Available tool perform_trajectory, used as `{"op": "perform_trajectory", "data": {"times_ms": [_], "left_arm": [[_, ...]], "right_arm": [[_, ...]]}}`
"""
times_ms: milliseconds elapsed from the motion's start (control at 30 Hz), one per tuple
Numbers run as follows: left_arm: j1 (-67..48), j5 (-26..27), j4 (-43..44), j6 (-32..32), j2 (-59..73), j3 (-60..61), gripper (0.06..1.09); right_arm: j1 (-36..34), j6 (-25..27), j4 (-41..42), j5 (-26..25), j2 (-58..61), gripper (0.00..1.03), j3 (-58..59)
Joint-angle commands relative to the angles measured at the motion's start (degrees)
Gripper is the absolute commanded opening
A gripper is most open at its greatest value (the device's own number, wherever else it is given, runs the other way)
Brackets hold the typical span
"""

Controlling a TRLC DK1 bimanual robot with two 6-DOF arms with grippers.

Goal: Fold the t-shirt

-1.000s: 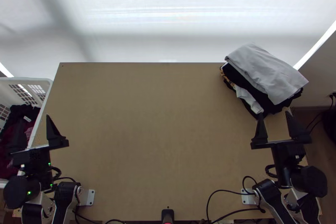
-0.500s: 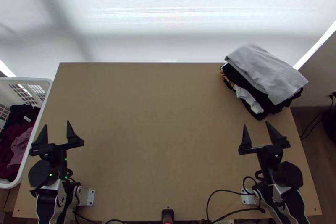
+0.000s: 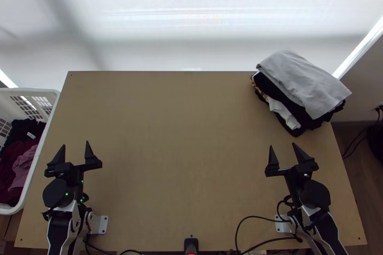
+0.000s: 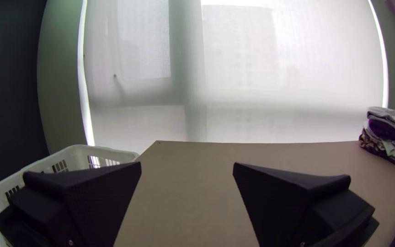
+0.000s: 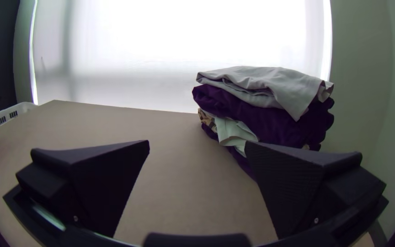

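Observation:
My left gripper [image 3: 75, 145] stands open near the table's left edge in the top view, with nothing between its fingers. The right gripper [image 3: 282, 145], also open and holding nothing, is at the right, nearer the camera than a stack of folded clothes. On that stack lies a folded light grey cloth [image 3: 304, 83]; whether it is a t-shirt I cannot tell. In the left wrist view the left gripper [image 4: 187, 164] has its fingers wide apart. The right wrist view has the right gripper [image 5: 197, 142] likewise spread, with the grey cloth [image 5: 261, 84] beyond it.
Black and patterned clothes lie beneath the grey cloth at the back right of the table [image 3: 182, 126]. A white basket [image 3: 36, 178] with dark red, black and pink clothes [image 3: 21, 164] stands against the left side. Black cables [image 3: 253, 217] cross the table's near right part.
Both arms have moved inward, toward the middle of the table, and their grippers have come slightly nearer the camera's edge. The stack and the basket have stayed put.

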State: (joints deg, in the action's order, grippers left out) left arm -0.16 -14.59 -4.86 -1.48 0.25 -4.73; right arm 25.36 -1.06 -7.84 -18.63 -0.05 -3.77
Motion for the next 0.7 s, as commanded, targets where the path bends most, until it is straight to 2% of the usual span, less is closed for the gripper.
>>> {"op": "perform_trajectory", "data": {"times_ms": [0, 133, 667], "left_arm": [[-0.7, 1.6, -1.5, 1.6, -0.1, 2.0, 1.04], [-0.1, 1.8, -2.6, -0.5, -0.3, 1.9, 1.04], [0.1, 1.8, -2.6, -0.5, -0.3, 1.8, 1.04]], "right_arm": [[0.1, -2.0, -0.2, -0.3, -0.3, 0.98, 0.6], [-0.1, -2.0, -0.2, -0.3, -0.2, 0.98, 0.6], [-0.1, -2.0, -0.2, -0.3, -0.2, 0.98, 0.6]]}}
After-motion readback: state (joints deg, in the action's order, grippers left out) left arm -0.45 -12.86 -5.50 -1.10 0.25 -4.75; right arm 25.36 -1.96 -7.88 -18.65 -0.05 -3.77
